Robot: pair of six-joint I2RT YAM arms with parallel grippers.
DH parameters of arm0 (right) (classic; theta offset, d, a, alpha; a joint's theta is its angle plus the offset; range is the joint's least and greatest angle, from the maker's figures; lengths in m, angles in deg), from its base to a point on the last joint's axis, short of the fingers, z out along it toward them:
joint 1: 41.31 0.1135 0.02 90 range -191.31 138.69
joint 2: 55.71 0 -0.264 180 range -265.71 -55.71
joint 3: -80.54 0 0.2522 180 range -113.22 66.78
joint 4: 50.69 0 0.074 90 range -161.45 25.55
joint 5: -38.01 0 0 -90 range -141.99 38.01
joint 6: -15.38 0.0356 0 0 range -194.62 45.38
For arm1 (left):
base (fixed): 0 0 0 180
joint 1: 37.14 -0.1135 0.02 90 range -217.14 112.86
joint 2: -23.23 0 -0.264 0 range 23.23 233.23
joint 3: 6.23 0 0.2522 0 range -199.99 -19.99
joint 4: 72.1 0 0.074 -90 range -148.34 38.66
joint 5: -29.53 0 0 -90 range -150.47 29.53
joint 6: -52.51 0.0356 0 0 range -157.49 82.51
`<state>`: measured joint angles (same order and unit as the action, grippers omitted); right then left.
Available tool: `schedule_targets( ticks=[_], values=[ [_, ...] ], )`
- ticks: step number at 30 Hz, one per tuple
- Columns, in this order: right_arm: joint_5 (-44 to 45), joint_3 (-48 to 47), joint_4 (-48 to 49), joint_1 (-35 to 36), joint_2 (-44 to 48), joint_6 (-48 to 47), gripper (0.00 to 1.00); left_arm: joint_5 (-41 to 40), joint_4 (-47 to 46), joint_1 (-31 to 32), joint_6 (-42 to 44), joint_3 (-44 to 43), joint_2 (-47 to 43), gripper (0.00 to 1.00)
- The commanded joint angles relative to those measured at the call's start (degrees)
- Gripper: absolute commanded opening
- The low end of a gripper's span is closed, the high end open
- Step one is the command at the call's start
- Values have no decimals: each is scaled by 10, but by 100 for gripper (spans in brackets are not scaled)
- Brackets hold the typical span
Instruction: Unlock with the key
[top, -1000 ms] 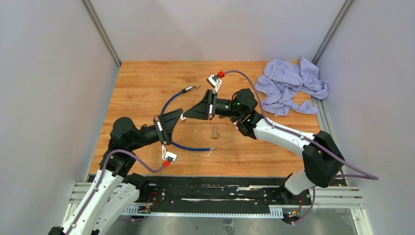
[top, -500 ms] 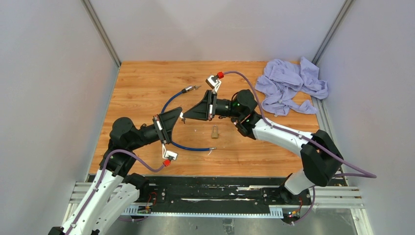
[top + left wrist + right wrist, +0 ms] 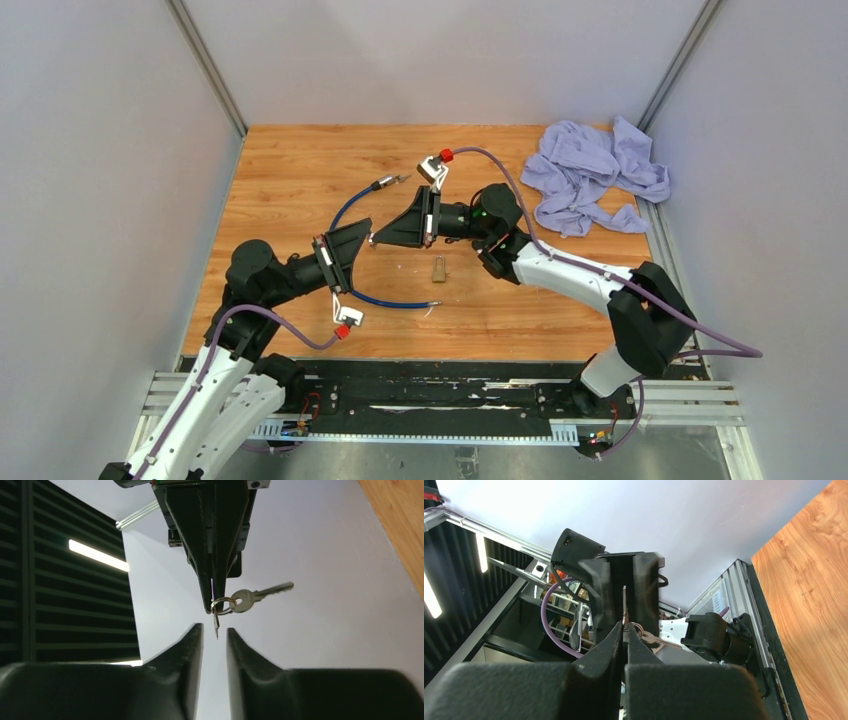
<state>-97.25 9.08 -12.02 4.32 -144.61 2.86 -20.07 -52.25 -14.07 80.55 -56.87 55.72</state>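
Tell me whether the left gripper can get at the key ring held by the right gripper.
Probably yes. The left gripper sits just under the key ring pinched in the right gripper, jaws slightly apart, with a small key hanging toward the gap and nothing between them.

Shiny metal key (image 3: pixel 265 592), glossy wood table (image 3: pixel 290 180), soft cloth (image 3: pixel 590 175).

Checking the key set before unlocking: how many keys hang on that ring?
2. One key juts sideways from the ring pinched by the right gripper; a second key, edge-on, hangs below it above the left gripper. More may be hidden.
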Motion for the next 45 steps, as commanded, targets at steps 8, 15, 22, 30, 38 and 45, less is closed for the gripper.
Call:
schedule_targets(
  ticks=[8,15,22,30,38,45],
  values=[
    [-48,-107,-485,-34,73,-308,1,-97,167,3,73,-63,1,83],
    [16,-183,-779,-34,94,-546,1,-58,436,4,-235,-186,80,80],
    [166,-134,-823,-34,111,-568,0,-77,489,3,-478,-192,176,71],
    [317,-64,-820,-20,141,-577,19,-49,573,4,-478,-174,251,70],
    [346,17,-737,106,145,-695,41,-36,493,-141,-616,-230,357,69],
    [414,14,-666,227,41,-749,43,-21,437,-223,-666,-236,371,72]
  ],
)
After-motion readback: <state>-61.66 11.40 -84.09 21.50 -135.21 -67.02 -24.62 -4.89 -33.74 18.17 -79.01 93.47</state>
